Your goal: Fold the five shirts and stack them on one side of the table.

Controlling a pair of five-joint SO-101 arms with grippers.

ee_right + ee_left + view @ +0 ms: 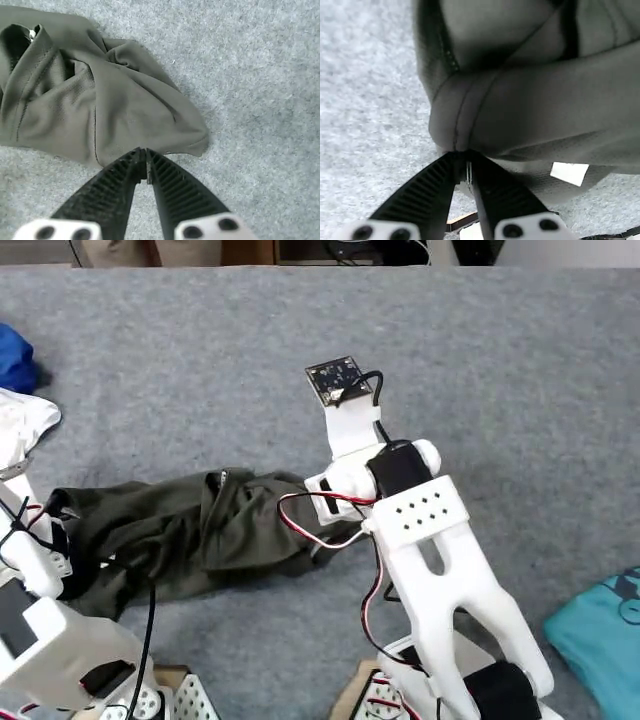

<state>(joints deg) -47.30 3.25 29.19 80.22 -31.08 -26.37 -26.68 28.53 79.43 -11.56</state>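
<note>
A crumpled olive-green shirt point(200, 525) lies across the grey table, left of centre. My left gripper point(463, 160) is shut on a folded seam of this shirt point(530, 115) at its left end, and the cloth bulges just beyond the fingertips. My right gripper point(146, 157) is shut, its tips at the hem of the shirt point(115, 110) at its right end. I cannot tell whether any cloth is pinched there. In the high view the right arm point(430, 540) leans over that end, and the left arm point(40, 620) stands at the near left corner.
A white shirt point(22, 425) and a blue cloth point(14, 358) lie at the left edge. A teal shirt point(600, 630) lies at the near right. Bare grey table point(500, 360) stretches across the back and right.
</note>
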